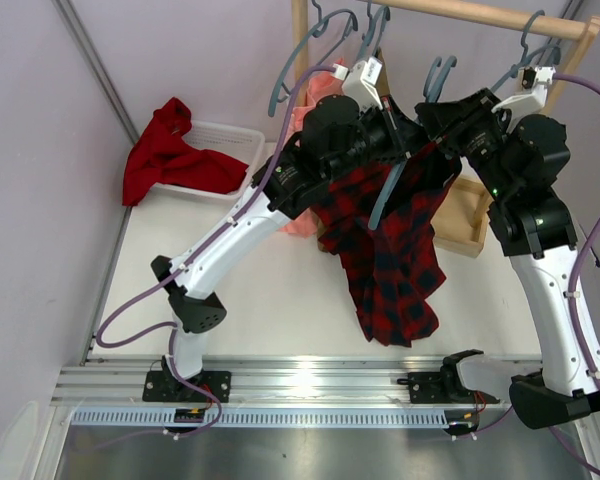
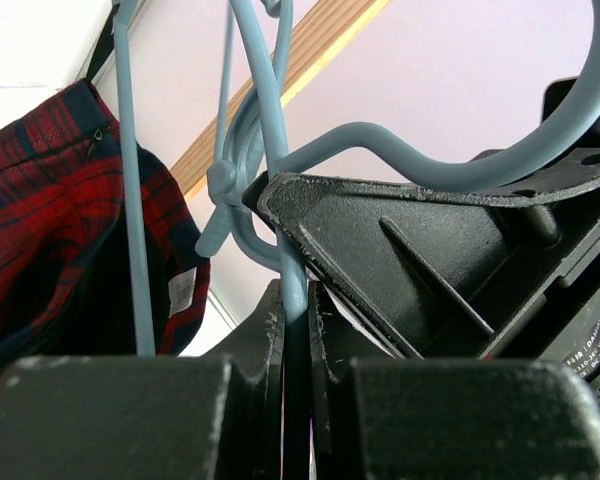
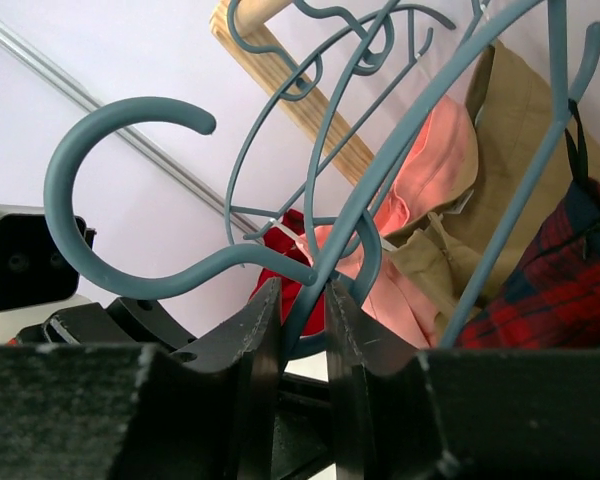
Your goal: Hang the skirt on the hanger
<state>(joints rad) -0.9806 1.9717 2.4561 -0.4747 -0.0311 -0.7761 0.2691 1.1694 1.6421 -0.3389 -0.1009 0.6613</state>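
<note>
The tartan skirt point(image 1: 390, 250) hangs over the table, draped on a blue-grey hanger point(image 1: 385, 195) whose hook point(image 1: 438, 75) rises between my two grippers. My left gripper point(image 1: 402, 125) is shut on the hanger's thin rod; in the left wrist view the rod point(image 2: 293, 290) runs between the closed fingers, with the skirt point(image 2: 50, 220) at the left. My right gripper point(image 1: 442, 118) is closing on the same hanger just below its hook; in the right wrist view the rod point(image 3: 315, 290) sits between the fingers and the skirt point(image 3: 555, 285) shows at the right.
A wooden rail point(image 1: 480, 14) crosses the top with several more hangers point(image 1: 320, 45) on it. A pink garment point(image 3: 435, 155) and a tan garment point(image 3: 525, 105) hang behind. A plain red cloth point(image 1: 165, 155) lies over a white basket point(image 1: 230, 135) at the back left. A wooden base point(image 1: 467, 225) stands at the right.
</note>
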